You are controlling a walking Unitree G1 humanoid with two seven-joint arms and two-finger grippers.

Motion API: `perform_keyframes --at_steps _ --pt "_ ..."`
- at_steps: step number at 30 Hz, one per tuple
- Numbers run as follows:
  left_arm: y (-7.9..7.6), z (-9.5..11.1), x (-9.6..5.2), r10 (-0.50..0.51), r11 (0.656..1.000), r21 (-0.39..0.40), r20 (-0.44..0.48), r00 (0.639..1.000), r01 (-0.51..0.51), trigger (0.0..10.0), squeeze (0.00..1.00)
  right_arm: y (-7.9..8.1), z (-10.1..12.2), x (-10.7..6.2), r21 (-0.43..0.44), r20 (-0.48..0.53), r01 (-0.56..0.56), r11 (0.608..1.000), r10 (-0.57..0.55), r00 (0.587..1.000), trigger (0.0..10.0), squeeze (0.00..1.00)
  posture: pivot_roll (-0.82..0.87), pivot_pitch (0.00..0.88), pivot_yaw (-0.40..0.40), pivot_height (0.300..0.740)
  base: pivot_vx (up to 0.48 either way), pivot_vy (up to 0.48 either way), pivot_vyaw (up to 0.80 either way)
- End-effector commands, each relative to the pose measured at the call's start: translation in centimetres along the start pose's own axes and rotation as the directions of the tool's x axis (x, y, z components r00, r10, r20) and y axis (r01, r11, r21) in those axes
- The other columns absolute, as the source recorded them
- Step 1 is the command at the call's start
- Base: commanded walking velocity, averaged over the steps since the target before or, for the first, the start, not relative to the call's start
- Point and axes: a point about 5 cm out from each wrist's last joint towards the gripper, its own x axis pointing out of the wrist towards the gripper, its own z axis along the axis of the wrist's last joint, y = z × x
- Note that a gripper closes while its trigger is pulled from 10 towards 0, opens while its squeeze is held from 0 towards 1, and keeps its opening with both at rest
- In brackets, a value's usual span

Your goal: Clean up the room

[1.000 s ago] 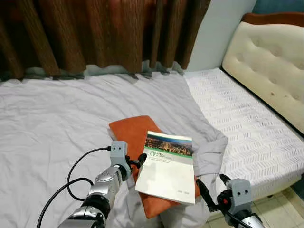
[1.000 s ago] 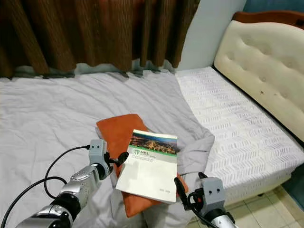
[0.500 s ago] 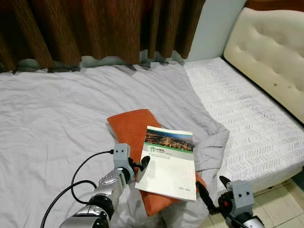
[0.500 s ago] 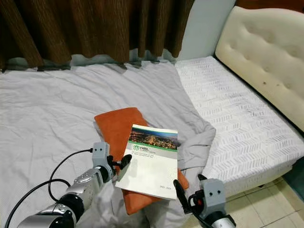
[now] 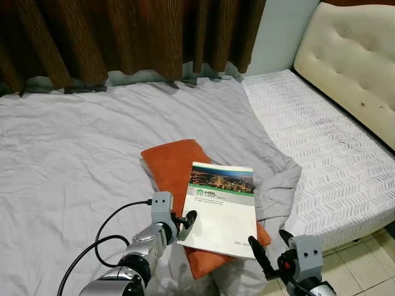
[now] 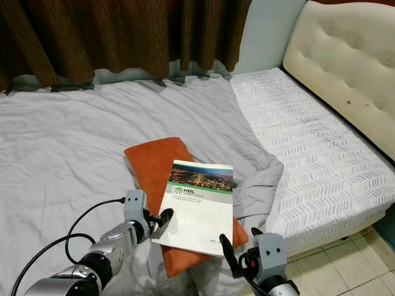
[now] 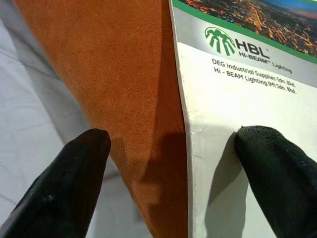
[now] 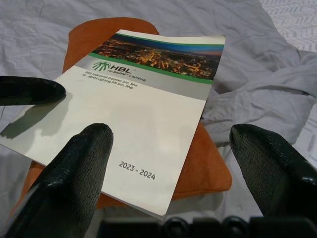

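Centrally, in the lower middle of the left eye view, a white softcover catalogue (image 5: 220, 206) is seen lying flat on a rust-orange rectangular cushion (image 5: 173, 166), which rests on a wrinkled grey bed sheet (image 5: 68, 154). A night city photograph is printed across the cover's top, edged by a green stripe; beneath it a green palm logo and "HBL HI-BEAM Lighting" can be read, followed by "DEG Industrial Supplies Sdn. Bhd." and "Hi - BEAM Lighting (M) Sdn. Bhd.", with "2023 - 2024" near the bottom corner. The left gripper (image 5: 184, 221) is placed at the catalogue's lower left edge with its fingers parted: in the left wrist view one black fingertip (image 7: 277, 163) rests on the white cover and the other lies over the cushion and sheet. The right gripper (image 5: 270, 256) is held at the lower right of the frame, just beyond the catalogue's near corner, fingers spread wide and holding nothing. A white patterned mattress (image 5: 321, 142), a cream tufted headboard (image 5: 352, 55) and brown curtains (image 5: 123, 37) are visible behind.
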Motion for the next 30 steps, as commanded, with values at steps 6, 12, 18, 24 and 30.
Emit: perform_keyframes --at_steps 6,12,18,24,30 --pt "-1.14 -1.4 0.21 -0.015 0.998 0.063 -0.111 0.994 0.022 10.0 0.0 -0.23 -0.6 0.01 0.014 -0.023 0.025 1.0 -0.025 0.999 10.0 0.0 -0.17 0.159 -0.029 0.74 0.0 0.0 0.0" --pt "-1.58 -1.36 0.34 -0.026 0.997 0.072 -0.121 0.992 0.035 0.0 0.0 -0.22 -0.6 0.04 0.016 -0.02 0.032 0.999 -0.031 0.999 10.0 0.0 -0.17 0.158 -0.023 0.74 0.0 0.0 0.0" --pt "-1.64 -1.32 0.35 -0.032 0.996 0.074 -0.123 0.992 0.041 0.0 0.0 -0.16 -0.66 0.02 0.018 -0.02 0.035 0.999 -0.035 0.999 10.0 0.0 -0.17 0.16 -0.021 0.74 0.0 0.0 0.0" --pt "-1.63 -1.47 0.31 -0.037 0.996 0.072 -0.119 0.992 0.046 0.0 0.0 -0.24 -0.7 -0.12 0.017 -0.021 0.04 0.999 -0.04 0.999 10.0 0.0 -0.18 0.162 -0.021 0.74 0.0 0.0 0.0" --pt "-1.66 -0.94 0.37 -0.048 0.998 0.033 -0.082 0.995 0.051 0.0 0.0 -0.23 -0.75 -0.11 0.015 -0.026 0.037 0.999 -0.037 0.999 10.0 0.0 -0.17 0.166 -0.025 0.74 0.0 0.0 0.0"
